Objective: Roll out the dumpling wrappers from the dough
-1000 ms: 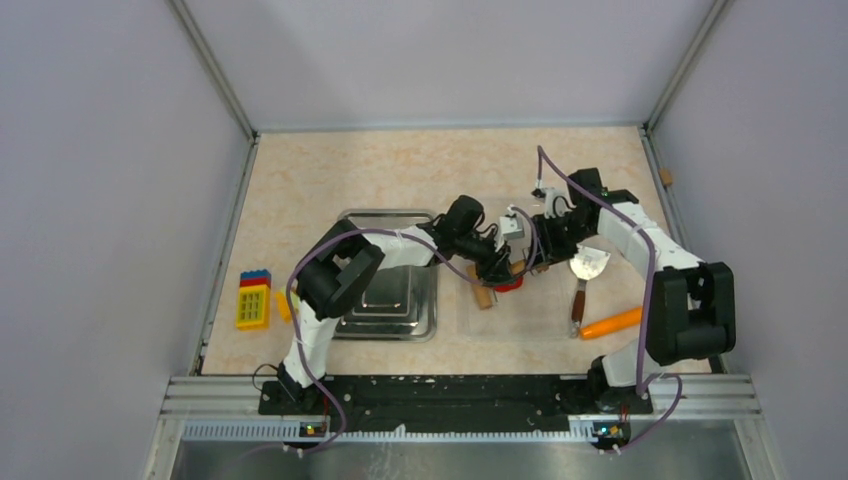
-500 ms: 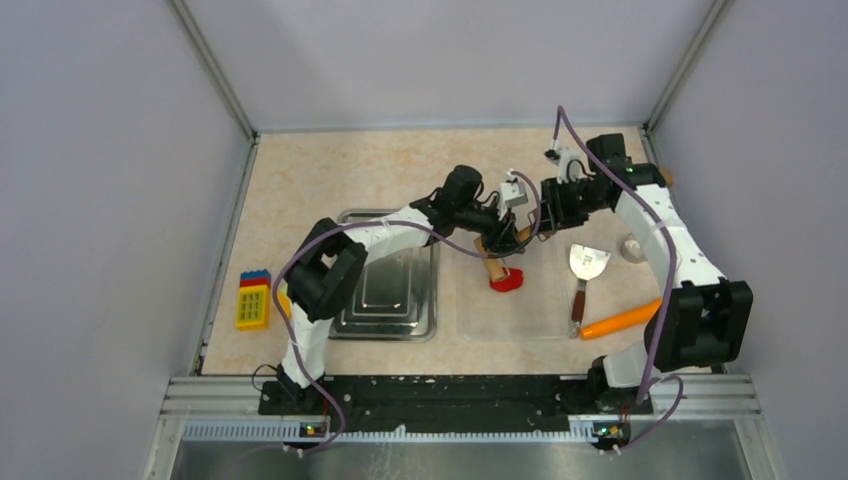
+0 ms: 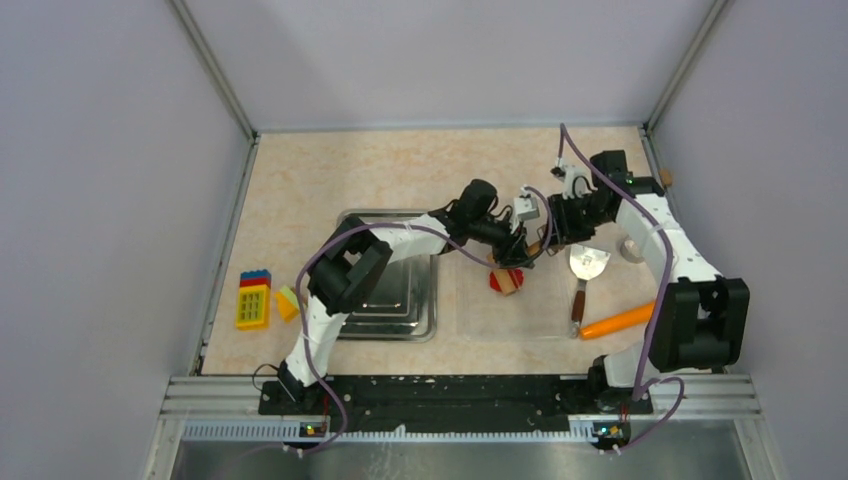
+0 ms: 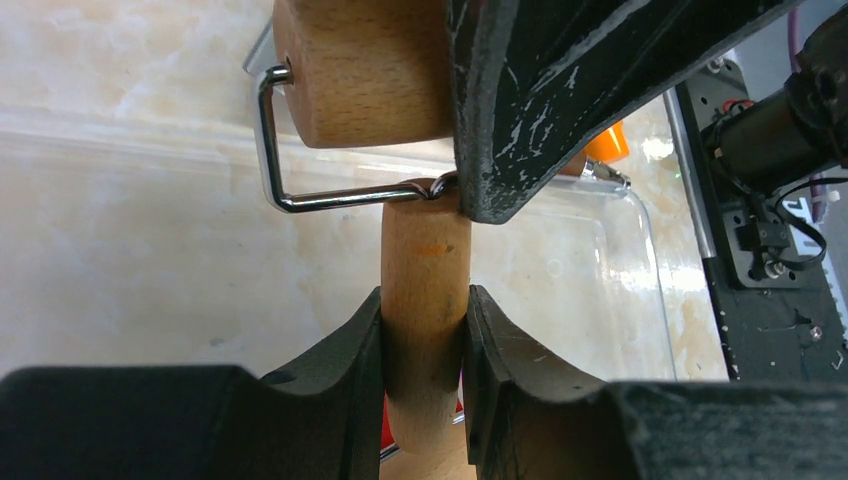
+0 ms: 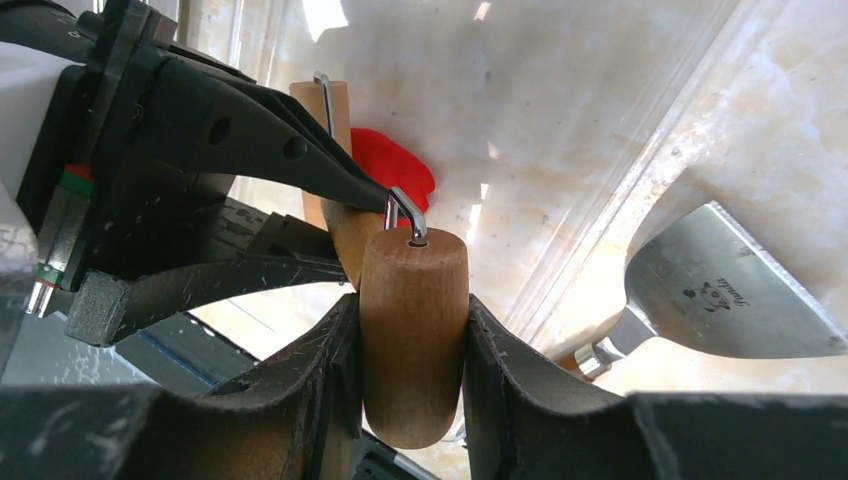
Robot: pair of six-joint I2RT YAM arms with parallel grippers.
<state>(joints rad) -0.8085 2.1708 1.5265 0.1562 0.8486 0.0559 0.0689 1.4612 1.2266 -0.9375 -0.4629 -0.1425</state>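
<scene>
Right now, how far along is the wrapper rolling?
Done: the roller is picked up, with the left gripper shut on its handle and the right gripper shut on one wooden end. In hand: its other end sits at the dough on the clear tray. Left: the dough looks like one small uneven red patch and no round wrapper is in view, so rolling and shaping remain.

Smooth wooden roller (image 5: pixel 413 300), shiny metal tray (image 3: pixel 400 300), matt red dough (image 5: pixel 395 165)

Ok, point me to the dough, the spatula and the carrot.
dough (image 5: pixel 395 168): right wrist view, exposed red surface.
spatula (image 3: pixel 589 262): top external view, metal blade.
carrot (image 3: pixel 610 323): top external view, middle of its body.
</scene>
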